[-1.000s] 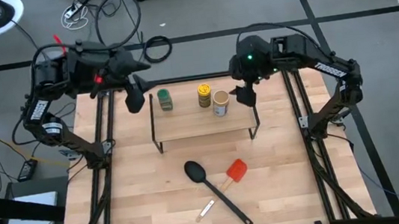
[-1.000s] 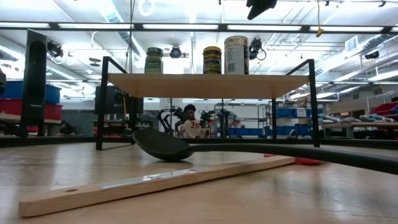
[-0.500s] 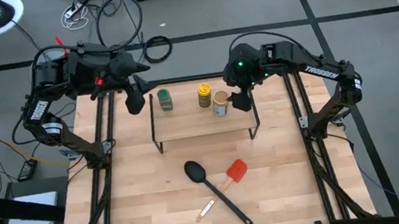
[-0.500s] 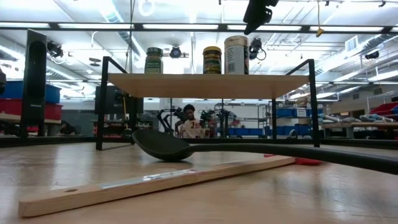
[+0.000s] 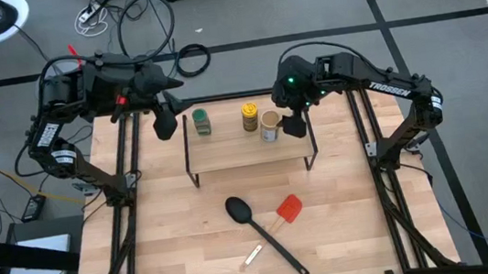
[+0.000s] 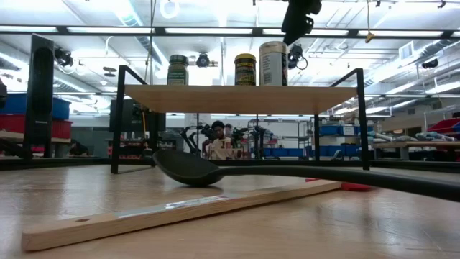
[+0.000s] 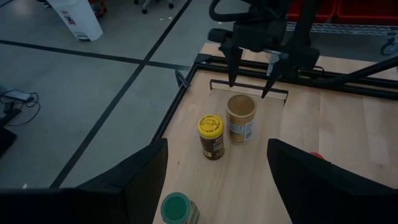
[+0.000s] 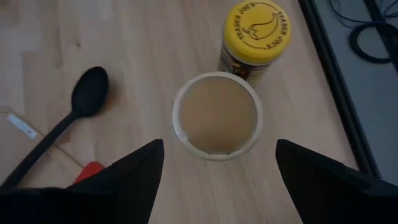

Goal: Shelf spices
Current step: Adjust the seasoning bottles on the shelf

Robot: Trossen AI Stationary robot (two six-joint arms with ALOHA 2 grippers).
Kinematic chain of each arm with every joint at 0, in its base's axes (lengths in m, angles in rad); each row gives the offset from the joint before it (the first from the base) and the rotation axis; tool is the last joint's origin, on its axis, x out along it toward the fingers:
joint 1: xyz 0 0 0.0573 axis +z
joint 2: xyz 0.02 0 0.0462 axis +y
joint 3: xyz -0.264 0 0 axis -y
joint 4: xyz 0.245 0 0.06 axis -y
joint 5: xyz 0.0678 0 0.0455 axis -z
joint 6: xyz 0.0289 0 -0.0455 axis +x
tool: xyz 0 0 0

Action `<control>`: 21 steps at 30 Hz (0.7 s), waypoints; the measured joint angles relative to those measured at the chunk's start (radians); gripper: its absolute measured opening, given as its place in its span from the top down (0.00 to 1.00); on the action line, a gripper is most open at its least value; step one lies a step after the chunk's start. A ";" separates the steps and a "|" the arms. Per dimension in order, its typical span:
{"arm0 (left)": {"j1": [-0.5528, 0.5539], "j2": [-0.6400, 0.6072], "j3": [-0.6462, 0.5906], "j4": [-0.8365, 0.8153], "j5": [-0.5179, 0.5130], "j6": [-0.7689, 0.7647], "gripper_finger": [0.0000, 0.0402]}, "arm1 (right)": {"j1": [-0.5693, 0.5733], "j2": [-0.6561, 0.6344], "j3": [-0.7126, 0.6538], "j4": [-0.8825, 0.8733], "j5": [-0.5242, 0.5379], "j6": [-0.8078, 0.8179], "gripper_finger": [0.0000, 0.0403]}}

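High view: I see all three spices standing on the shelf [image 5: 248,153]: the green-topped jar [image 5: 201,122], the yellow-lidded jar [image 5: 249,116] and the tan jar [image 5: 269,126]. A second ago my right hand [image 5: 291,124] was more to the right, beyond the tan jar; now it hangs close beside it, partly over it. My left hand [image 5: 164,123] waits just off the left end of the shelf. The black spoon [image 5: 260,232] and the red spatula [image 5: 288,209] lie on the table [image 5: 346,227].

Low view: the three jars stand upright in a row on the wooden top. The right hand [image 6: 296,20] has come lower and is now above the tan jar [image 6: 273,63], not touching it.

Left wrist view: the right hand [image 7: 250,78] is wide open and empty, behind the tan jar [image 7: 240,118]. The left hand's own fingers are open and empty; how far open, I cannot tell.

Right wrist view: the tan jar [image 8: 216,115] is centred between the spread fingers [image 8: 130,180], the yellow-lidded jar [image 8: 256,37] just beside it.

Meaning for the task: I judge the shelving looks complete; the hand is returning over the tan jar, maybe to adjust it.
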 joint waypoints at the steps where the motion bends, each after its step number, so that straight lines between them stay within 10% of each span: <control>1: 0.000 0.000 0.000 0.000 0.000 0.000 0.30 | 0.000 0.000 0.000 0.001 -0.004 0.003 0.23; 21: 0.000 0.000 0.000 0.000 0.001 0.000 0.30 | 0.005 0.000 0.000 0.002 0.029 0.061 0.23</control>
